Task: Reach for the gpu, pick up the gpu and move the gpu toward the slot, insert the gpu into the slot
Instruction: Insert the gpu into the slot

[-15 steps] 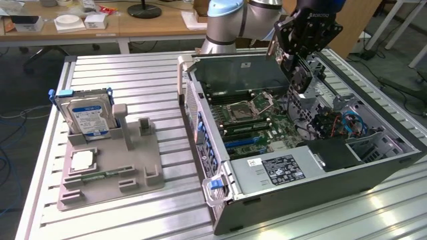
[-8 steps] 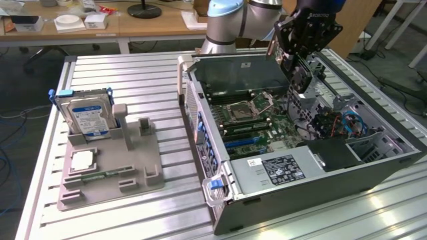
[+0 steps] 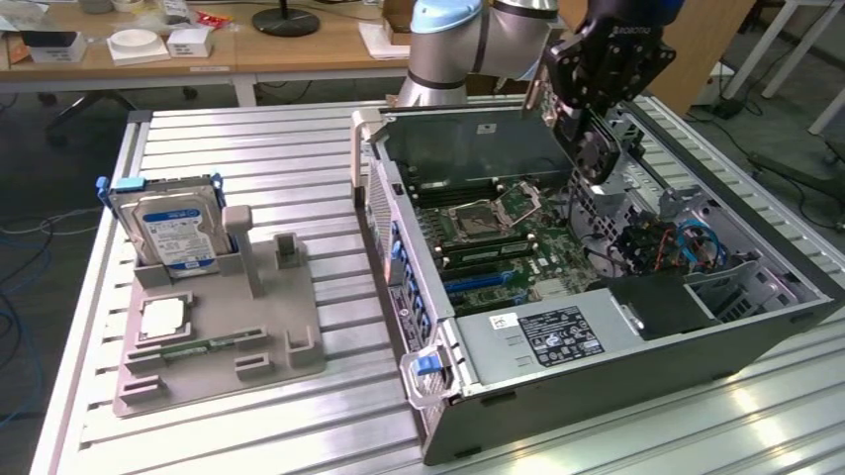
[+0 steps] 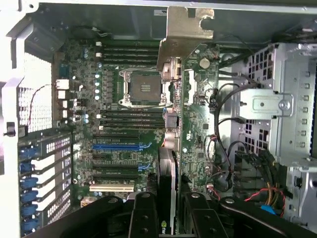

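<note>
Checker: Item in hand?

Keeper: Card (image 4: pixel 168 168) — one, dark, thin, seen edge-on, with a metal end bracket (image 4: pixel 185 34). Gripper (image 4: pixel 170 210) clenched on it, a finger (image 4: pixel 143 215) on either side. Held in the air over the green board (image 4: pixel 198 129) inside the open case (image 3: pixel 634 386). Not seated.

Checker: Destination?

Keeper: Blue slot (image 4: pixel 119 146), one, long, on the board. It is off to one side of the card and apart from it, and as far as I can judge not lined up with it. A shorter blue connector (image 4: pixel 145 167) lies near it and a cream one (image 4: pixel 111 187) beyond.

Checker: Risks?

Keeper: Three, by my reckoning. Lowered out of line, the card's edge would land on bare board or in a neighbouring connector. The bracket could catch on the case wall. Pressed unevenly, so thin a card might tilt in the jaws.

Checker: Obstacles and sundries?

Keeper: Processor socket (image 4: pixel 143 88) and black memory slots (image 4: pixel 131 52) close by. Loose cables (image 4: pixel 223 148) beside the drive cage (image 4: pixel 282 99). Power supply (image 3: pixel 555 336) at the case end. Outside, on the slatted table (image 3: pixel 264 148) — a hard drive (image 3: pixel 172 228) upright in a grey holder (image 3: pixel 225 346), well apart.
</note>
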Controlling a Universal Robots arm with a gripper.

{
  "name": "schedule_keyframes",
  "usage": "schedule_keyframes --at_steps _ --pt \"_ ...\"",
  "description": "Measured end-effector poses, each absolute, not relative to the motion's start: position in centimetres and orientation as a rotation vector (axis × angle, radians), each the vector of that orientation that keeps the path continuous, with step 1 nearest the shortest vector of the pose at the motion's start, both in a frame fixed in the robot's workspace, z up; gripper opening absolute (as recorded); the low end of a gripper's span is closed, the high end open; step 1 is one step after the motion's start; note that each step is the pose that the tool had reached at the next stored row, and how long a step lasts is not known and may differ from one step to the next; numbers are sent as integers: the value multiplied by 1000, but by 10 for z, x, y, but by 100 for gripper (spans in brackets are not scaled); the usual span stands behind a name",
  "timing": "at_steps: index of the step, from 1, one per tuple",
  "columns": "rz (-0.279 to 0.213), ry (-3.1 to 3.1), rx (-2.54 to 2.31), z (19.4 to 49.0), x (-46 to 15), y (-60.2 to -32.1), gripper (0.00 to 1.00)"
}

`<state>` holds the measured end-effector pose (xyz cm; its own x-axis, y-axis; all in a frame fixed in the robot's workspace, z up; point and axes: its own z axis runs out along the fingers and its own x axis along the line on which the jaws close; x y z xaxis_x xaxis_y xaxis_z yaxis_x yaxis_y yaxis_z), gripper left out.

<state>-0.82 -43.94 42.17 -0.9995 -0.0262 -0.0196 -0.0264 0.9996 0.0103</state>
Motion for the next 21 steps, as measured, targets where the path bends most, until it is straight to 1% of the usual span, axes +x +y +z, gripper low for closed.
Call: schedule_keyframes --at_steps 21 --pt "22 3066 -603 422 -8 -439 27"
